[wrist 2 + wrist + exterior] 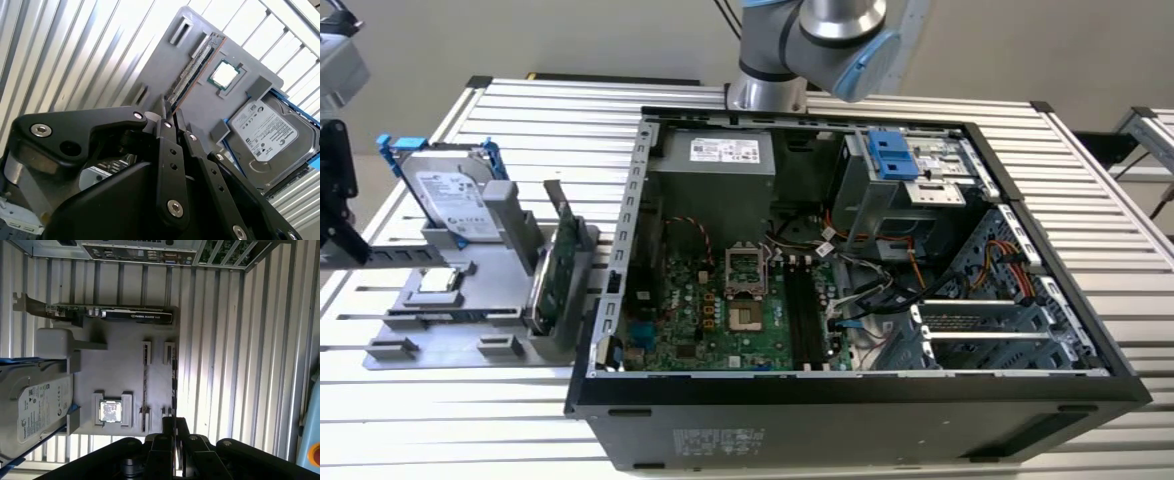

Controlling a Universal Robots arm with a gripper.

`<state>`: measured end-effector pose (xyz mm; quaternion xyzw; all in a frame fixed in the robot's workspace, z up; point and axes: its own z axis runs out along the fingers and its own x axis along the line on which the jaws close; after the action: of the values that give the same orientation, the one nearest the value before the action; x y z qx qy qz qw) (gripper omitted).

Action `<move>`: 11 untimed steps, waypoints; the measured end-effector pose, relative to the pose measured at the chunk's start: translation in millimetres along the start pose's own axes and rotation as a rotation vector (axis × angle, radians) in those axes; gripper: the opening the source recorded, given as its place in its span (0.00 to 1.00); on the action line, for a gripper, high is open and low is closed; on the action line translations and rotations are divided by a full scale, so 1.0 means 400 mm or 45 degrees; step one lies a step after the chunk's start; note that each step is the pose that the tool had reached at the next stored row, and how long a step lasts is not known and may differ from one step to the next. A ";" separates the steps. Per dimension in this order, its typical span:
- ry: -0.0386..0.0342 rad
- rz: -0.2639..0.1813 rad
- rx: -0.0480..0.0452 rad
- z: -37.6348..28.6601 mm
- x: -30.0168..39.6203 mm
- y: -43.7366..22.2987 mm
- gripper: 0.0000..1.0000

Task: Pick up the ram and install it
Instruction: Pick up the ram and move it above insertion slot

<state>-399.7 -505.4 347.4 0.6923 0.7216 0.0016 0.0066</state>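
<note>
Here the gray tray [125,365] holds a ram [192,70] stick, a chip [110,411] and a hard drive [262,132]; the gripper [174,421], fingers closed on another ram stick, holds it by its end above the tray.

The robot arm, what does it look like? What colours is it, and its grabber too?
In the exterior view the arm is a round silver-grey tube with a light blue cap on its joint. In both wrist views the gripper is black, built from flat linked bars and a chunky rounded housing, dotted with shiny silver screws.
</note>
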 end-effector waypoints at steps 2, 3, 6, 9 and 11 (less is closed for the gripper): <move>0.0000 0.000 0.000 -0.005 0.000 0.000 0.00; 0.0000 0.000 0.000 -0.008 0.000 0.000 0.00; 0.0001 0.000 0.000 -0.015 0.000 0.000 0.00; 0.0000 0.000 0.000 -0.021 0.000 0.000 0.00; 0.0000 0.000 0.000 -0.025 0.000 -0.001 0.00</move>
<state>-400.1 -505.4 357.5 0.6923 0.7216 0.0016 0.0067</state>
